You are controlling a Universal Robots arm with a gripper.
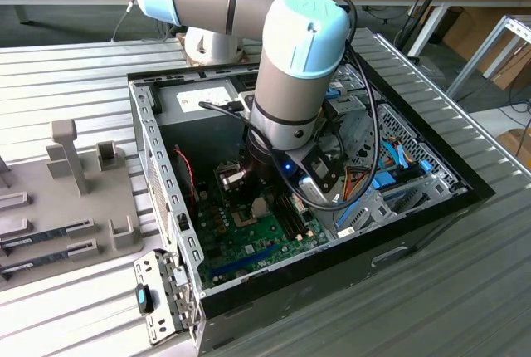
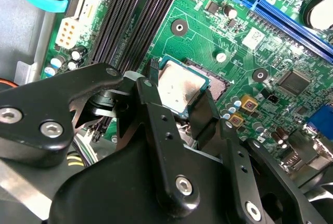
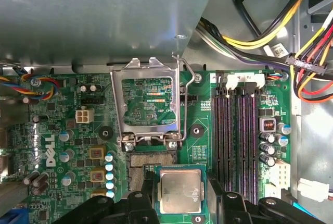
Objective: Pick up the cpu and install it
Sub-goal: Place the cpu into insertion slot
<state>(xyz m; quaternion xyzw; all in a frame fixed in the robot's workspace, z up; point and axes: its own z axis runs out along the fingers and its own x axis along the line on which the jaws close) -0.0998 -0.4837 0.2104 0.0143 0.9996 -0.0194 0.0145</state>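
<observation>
While black claw (image 2: 178,98) pinches flat silver-grey square cpu (image 2: 178,83) edgewise, it hangs level just above open socket (image 3: 151,162), seemingly for seating.

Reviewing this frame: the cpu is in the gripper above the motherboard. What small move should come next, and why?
Probably a small sideways shift to centre the cpu over the open socket before any lowering. The gripper holds the cpu by two edges, the retention frame stands raised, and in the first wrist view the chip overlaps just one corner of the socket.
</observation>
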